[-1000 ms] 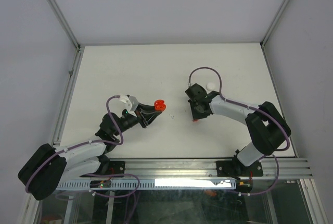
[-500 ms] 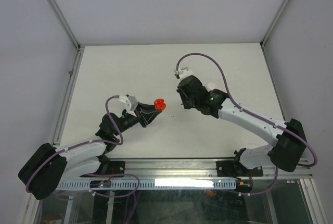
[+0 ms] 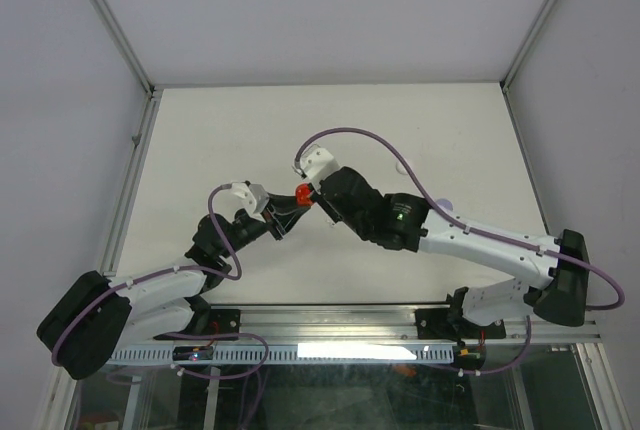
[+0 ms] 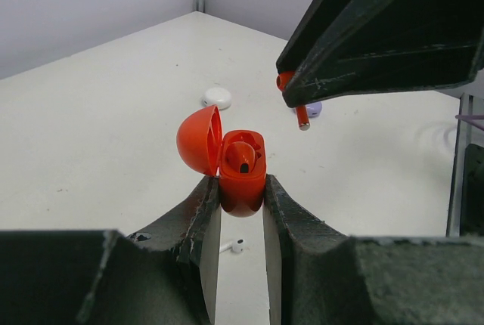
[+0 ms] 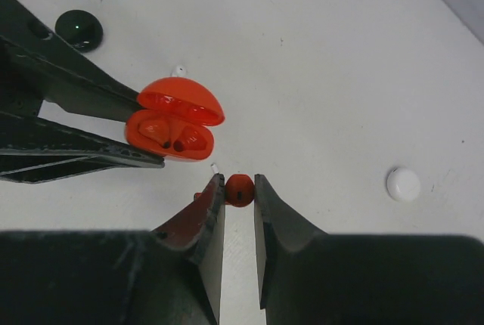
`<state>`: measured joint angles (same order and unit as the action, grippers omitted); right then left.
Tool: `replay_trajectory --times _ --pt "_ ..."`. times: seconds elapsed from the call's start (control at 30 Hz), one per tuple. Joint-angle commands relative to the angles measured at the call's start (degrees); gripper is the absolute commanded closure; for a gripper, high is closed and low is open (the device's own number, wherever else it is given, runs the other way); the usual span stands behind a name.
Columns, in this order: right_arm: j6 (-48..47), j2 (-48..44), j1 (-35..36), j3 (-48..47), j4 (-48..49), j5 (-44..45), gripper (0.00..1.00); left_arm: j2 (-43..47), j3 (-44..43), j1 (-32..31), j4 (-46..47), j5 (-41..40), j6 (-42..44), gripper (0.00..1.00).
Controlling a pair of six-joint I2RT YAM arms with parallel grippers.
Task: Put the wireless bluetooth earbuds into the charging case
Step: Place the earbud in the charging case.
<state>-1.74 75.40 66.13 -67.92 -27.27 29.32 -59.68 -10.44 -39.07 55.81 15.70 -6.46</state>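
Note:
My left gripper (image 4: 242, 186) is shut on an open red charging case (image 4: 242, 162), held up off the table with its lid hinged to the left. From the right wrist, the case (image 5: 170, 132) shows two sockets. My right gripper (image 5: 239, 182) is shut on a red earbud (image 5: 240, 189), just to the right of the case and a little above it. In the left wrist view the earbud's stem (image 4: 302, 116) pokes down from the right fingers (image 4: 378, 38). From above, both grippers meet at the case (image 3: 302, 195).
A white earbud (image 4: 237, 246) lies on the table under the case. A white round case (image 5: 403, 184) sits to the right and a black one (image 5: 79, 28) at the far left. A lavender case (image 4: 312, 108) shows partly behind the right fingers.
My right arm has swung left across the table with the red earbud and now hangs beside the open case. The left arm has held still.

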Motion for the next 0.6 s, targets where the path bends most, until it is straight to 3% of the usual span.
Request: replay_trajectory --times 0.0,0.57 --pt "-7.37 0.18 3.21 -2.5 6.07 5.37 0.82 0.94 -1.66 -0.49 2.47 1.17 3.43 1.0" --pt "-11.57 2.81 5.68 -3.47 9.08 8.1 0.82 1.45 -2.14 -0.7 1.71 3.92 2.24 1.0"
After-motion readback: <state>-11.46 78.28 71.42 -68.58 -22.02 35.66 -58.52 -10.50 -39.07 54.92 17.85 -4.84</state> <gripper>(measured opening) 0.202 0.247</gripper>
